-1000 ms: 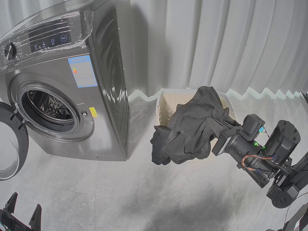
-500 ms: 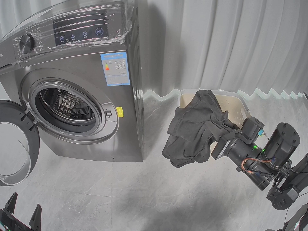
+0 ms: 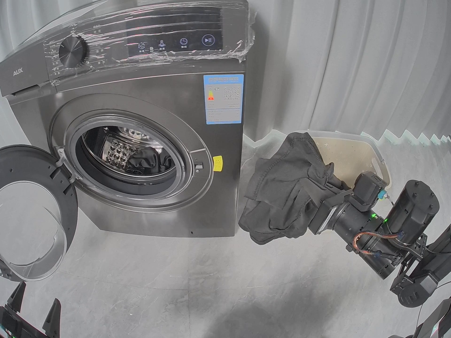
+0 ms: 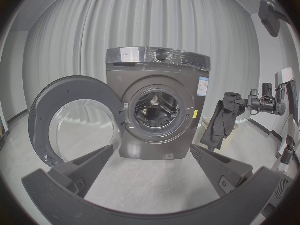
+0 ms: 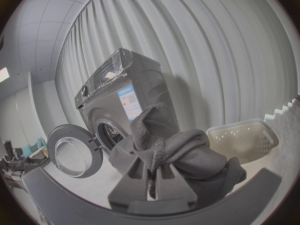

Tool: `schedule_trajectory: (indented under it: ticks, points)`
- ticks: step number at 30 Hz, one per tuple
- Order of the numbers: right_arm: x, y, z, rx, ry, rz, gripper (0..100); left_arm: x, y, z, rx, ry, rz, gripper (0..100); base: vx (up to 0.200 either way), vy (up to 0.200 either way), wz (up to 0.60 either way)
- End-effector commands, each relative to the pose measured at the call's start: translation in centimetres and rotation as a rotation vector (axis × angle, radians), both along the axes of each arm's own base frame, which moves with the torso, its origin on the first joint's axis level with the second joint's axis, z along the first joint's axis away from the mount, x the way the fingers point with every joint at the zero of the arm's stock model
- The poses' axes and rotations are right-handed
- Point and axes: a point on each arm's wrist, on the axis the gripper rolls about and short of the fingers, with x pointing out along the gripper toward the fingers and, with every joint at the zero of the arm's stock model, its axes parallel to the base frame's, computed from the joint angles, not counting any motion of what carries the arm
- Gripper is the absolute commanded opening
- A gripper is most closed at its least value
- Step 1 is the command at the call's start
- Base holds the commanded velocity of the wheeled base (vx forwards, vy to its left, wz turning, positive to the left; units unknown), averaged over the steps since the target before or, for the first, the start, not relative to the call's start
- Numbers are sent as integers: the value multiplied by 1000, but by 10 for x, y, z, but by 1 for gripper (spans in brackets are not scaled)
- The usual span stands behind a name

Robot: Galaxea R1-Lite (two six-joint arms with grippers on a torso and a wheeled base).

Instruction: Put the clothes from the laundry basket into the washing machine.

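Garment (image 3: pixel 286 188), dark and limp, hangs bunched from my right gripper (image 5: pixel 152 178), which is clamped on a fold. It is near the basket (image 3: pixel 371 151), apart from the washing machine (image 3: pixel 155 95). It looks light and floppy, so trailing ends could catch at the opening.

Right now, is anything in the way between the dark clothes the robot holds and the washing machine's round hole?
No, nothing visible blocks it. The door is wide open, off to the side, and only bare floor lies between the dark clothes and the drum opening. Another dark garment already lies inside.
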Motion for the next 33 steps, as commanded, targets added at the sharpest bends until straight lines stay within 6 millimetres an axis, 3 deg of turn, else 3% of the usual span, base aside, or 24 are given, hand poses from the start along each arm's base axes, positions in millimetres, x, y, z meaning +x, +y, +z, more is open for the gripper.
schedule_trajectory:
  ticks: [1,10,16,25,33]
  points:
    - [0,0,0,0,0,2,0,0,0,-4,-2,-3,0,100,0,200,0]
    - [-6,7,0,2,0,36,0,0,0,-4,0,-3,0,100,0,0,0]
    - [-6,7,0,3,2,35,0,0,0,-4,0,-3,0,100,-200,0,0]
    - [-6,7,-1,2,3,35,0,0,0,-4,0,-3,0,100,0,0,0]
    - [-6,7,-1,2,3,35,0,0,0,-4,-2,-3,0,100,0,200,0]
